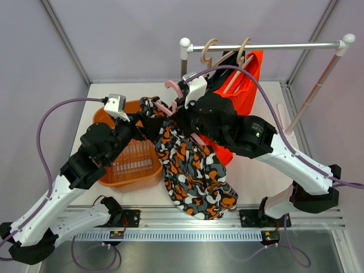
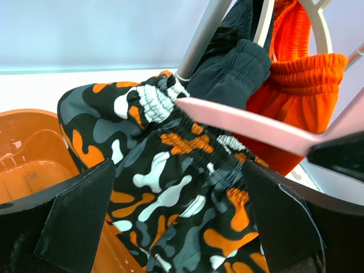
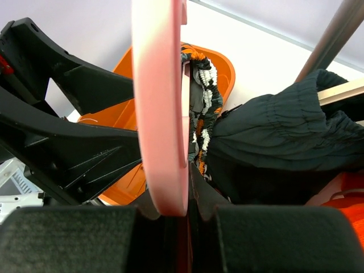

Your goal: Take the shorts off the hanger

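Overhead, the soft black, orange and white camouflage shorts [image 1: 193,170] spread from the middle of the white surface [image 1: 261,182] toward its near edge. Their left side lies over the right rim of an orange plastic basket [image 1: 133,168]. Their waistband is up at a slim pink hanger [image 1: 172,86] of plastic, where both arms meet. The left arm [image 1: 85,162] reaches in over the basket and the right arm [image 1: 273,145] comes from the right. On the far metal rail [image 1: 273,46], soft bright orange shorts [image 1: 253,68] and soft dark navy shorts [image 1: 227,58] hang on pale wooden hangers [image 1: 243,51].

From the left wrist, the left jaws stand wide, with the camouflage shorts [image 2: 170,187] lying between the two pads. The pink hanger [image 2: 244,122] slants across, its end tucked into the gathered elastic waistband. The navy shorts [image 2: 233,74] and orange shorts [image 2: 301,96] hang just beyond, beside a grey upright pole [image 2: 205,34]. The basket [image 2: 28,148] sits at the left.

From the right wrist, the right jaws are clamped tight on the pink hanger [image 3: 162,114], which rises between the pads. The waistband of the camouflage shorts [image 3: 205,96] bunches against the hanger's right side. The navy shorts [image 3: 273,136] hang further right, the basket [image 3: 219,62] lies behind, and the left arm [image 3: 57,131] fills the left.
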You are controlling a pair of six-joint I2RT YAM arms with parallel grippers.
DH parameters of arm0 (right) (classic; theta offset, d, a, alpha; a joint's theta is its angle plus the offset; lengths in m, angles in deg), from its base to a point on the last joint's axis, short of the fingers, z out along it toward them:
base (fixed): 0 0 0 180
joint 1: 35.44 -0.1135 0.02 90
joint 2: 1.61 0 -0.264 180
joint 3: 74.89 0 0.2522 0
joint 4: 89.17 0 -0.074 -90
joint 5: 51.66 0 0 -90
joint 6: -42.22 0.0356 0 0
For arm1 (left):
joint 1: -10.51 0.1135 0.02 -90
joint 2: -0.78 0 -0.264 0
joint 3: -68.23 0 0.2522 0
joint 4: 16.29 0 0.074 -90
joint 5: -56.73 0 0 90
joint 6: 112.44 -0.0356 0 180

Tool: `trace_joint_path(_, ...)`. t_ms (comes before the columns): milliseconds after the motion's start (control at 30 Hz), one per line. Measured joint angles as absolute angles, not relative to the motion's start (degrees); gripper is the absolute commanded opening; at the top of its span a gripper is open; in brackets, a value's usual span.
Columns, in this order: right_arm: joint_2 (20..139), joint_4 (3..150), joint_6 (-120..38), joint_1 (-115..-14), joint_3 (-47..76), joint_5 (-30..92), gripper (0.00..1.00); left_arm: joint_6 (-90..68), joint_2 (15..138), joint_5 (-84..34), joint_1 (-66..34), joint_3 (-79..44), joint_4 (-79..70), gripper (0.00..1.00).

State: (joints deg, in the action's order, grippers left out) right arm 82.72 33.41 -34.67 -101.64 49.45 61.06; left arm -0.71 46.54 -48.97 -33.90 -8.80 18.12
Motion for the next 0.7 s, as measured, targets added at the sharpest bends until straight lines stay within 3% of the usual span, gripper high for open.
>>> trace_joint_path(433,86.0,30.8,-35.9,-106.5,55.1,65.4,0.0,2.2,46.8,-53.7,-34.4,-6.4,14.5,0.97)
trace_joint_path(533,86.4,30.5,-36.1,-107.4,55.9,66.1,0.0,3.0,46.5,-54.9,-34.4,-4.6,13.7,0.86)
trace_joint_path(700,86.5,30.3,-36.2,-108.6,56.2,67.4,0.0,4.0,46.5,-56.3,-34.5,-4.0,13.6,0.4)
